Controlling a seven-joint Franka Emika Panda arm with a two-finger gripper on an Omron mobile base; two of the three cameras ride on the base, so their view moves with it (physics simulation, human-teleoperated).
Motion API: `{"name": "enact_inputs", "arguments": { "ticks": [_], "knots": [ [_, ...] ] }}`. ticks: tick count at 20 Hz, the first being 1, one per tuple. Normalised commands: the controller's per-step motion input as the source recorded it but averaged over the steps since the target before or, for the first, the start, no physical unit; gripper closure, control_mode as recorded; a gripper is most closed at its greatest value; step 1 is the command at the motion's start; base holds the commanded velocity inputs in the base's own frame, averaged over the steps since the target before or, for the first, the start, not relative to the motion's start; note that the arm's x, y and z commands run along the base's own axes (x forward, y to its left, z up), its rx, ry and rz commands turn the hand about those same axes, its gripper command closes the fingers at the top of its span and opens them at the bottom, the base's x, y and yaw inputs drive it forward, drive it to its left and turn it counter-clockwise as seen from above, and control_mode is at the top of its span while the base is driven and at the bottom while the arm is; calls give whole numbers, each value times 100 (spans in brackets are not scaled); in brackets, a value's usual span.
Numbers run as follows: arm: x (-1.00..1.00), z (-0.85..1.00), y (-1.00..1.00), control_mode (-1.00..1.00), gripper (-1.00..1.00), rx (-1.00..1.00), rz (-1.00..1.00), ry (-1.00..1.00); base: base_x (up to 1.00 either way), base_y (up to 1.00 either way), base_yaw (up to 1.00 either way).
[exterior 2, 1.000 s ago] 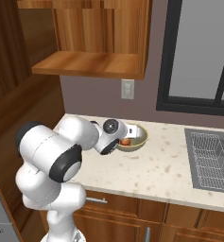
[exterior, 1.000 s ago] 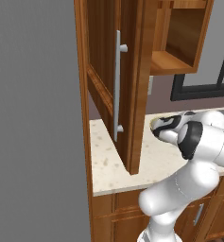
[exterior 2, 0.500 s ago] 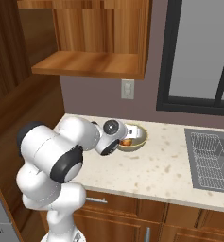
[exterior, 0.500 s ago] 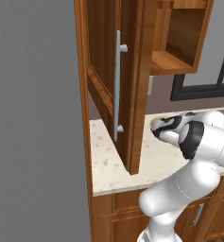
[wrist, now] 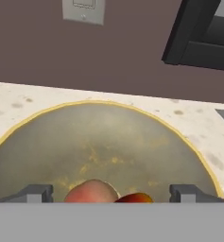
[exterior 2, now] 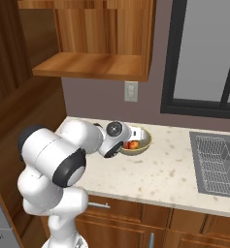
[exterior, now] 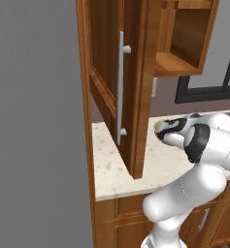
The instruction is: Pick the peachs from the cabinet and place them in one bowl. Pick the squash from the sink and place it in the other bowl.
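The fingers (wrist: 111, 193) stand wide open at the bottom of the hand view, one dark tip (wrist: 37, 193) at lower left and one at lower right, gripping nothing. Between them, low in the frame, lie two peaches (wrist: 92, 191), side by side and apparently touching, in the tan bowl (wrist: 108, 142) whose rim arcs across the middle of the frame. In the right base view the fingers (exterior 2: 136, 138) hang over that bowl (exterior 2: 144, 144) at frame centre, with orange fruit showing inside.

By my reading the peach step is done, and the squash comes next. That calls for lifting clear of the bowl and moving over to the sink (exterior 2: 216, 162) at the right edge of the right base view; neither squash nor brown bowl can be made out here.

Around: speckled countertop (exterior 2: 165, 172), wall outlet (wrist: 83, 10) at top, dark window frame (wrist: 198, 35) at upper right. The cabinet (exterior: 123, 92) door hangs open, crowding the centre of the left base view, and may obstruct a wide arm swing.
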Motion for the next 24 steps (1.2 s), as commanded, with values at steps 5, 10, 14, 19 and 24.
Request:
{"name": "enact_inputs", "arguments": {
  "ticks": [5,10,14,19,24],
  "knots": [
    [-60,28,-28,-100,-100,7,0,-2,0,0,0],
    [-59,53,-17,-100,-100,4,0,-3,0,0,0],
    [-1,77,-2,-100,-100,0,0,1,0,0,0],
    [-7,64,-3,-100,-100,0,0,4,0,0,0],
    [-49,15,-6,-100,-100,0,0,0,0,0,0]
  ]
}}
